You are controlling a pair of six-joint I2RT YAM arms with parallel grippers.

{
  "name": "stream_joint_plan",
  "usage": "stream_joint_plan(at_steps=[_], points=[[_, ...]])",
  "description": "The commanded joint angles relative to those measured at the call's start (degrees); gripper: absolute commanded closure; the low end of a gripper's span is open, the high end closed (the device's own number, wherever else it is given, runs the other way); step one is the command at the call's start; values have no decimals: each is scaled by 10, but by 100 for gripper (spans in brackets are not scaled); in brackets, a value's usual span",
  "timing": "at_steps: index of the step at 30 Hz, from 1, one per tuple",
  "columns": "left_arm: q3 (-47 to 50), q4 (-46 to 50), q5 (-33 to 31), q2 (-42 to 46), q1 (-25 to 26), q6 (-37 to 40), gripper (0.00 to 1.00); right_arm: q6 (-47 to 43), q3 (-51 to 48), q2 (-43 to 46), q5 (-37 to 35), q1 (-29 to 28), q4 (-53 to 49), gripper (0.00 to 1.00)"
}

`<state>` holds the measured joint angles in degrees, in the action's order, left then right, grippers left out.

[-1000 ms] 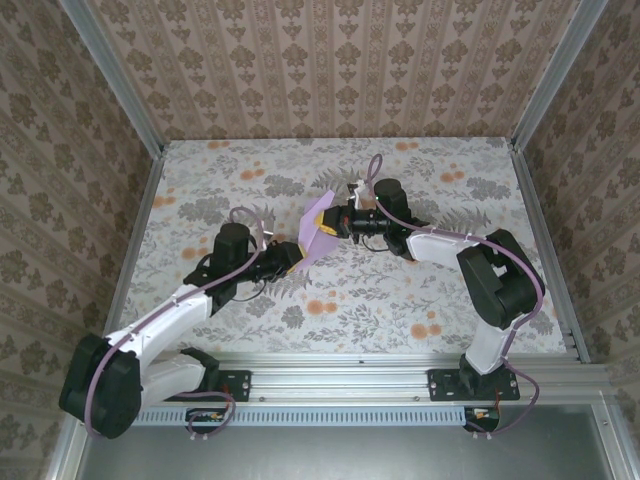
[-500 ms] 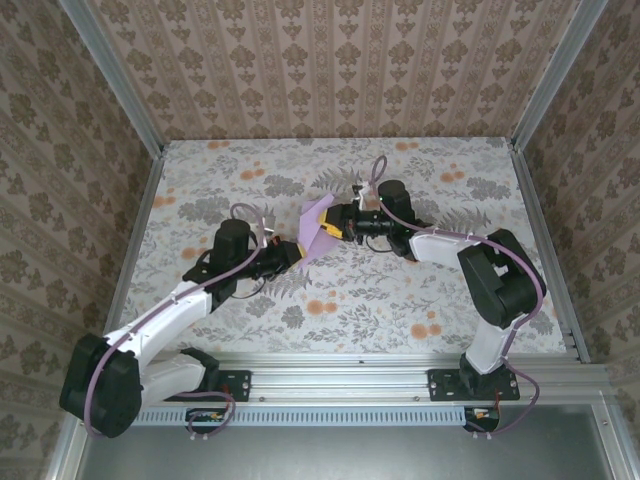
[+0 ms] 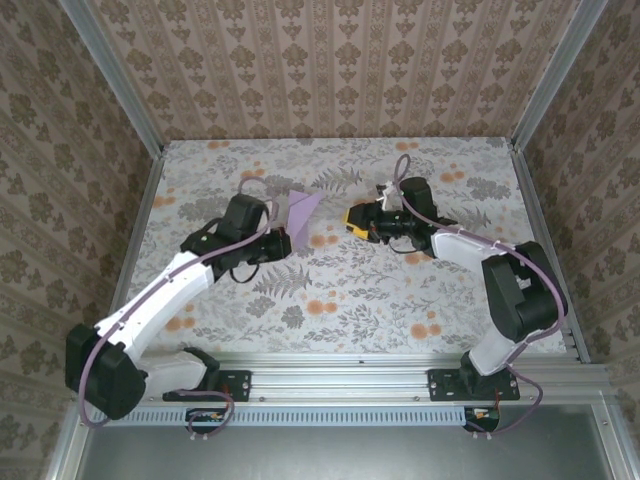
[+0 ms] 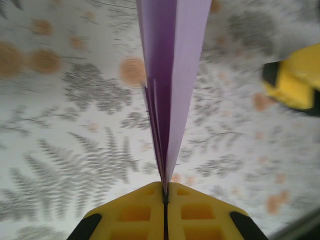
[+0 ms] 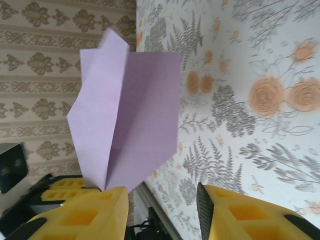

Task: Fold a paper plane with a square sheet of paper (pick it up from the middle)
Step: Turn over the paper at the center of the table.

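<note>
Top view: your left tool (image 3: 281,236) is clamped on the plane (image 3: 300,208), held off the worktop (image 3: 400,300). The right tool (image 3: 356,218) sits to its right, apart.

Left wrist: the plane's long axis runs straight out from the tool.

Right wrist: jaws spread, empty, plane dead ahead.

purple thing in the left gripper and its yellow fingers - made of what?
Paper plane: thin matte lavender paper; crisp creases, stacked layers at the fold. Left gripper fingers: yellow, probably moulded or printed plastic; rigid-looking, recessed pockets.
</note>
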<state>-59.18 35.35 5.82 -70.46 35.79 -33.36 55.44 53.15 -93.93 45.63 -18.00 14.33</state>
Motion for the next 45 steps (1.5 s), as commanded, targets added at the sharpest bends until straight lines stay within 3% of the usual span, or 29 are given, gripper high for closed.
stream_joint_plan(at_steps=[1, 8, 14, 21, 25, 30, 35, 40, 45], points=[[-71, 187, -232, -54, 49, 91, 92, -61, -5, 27, -16, 16, -78, 55], [-163, 275, -421, -184, 154, 87, 92, -101, -12, 51, -17, 54, -127, 54], [-197, 282, -504, -285, 235, 95, 92, -133, -18, 57, 17, 96, -158, 53], [-201, 250, -526, -376, 306, 111, 91, -153, -34, 53, 47, 136, -164, 52], [-188, 203, -511, -404, 343, 133, 88, -148, -41, 39, 64, 144, -146, 52], [-177, 155, -446, -407, 358, 146, 81, -122, -54, 28, 76, 143, -107, 52], [-163, 96, -356, -413, 356, 160, 70, -104, -64, 22, 81, 137, -80, 52], [-169, 83, -311, -412, 354, 164, 60, -109, -72, 23, 83, 136, -81, 52], [-166, 52, -216, -355, 337, 157, 50, -109, -79, 21, 83, 132, -77, 53]])
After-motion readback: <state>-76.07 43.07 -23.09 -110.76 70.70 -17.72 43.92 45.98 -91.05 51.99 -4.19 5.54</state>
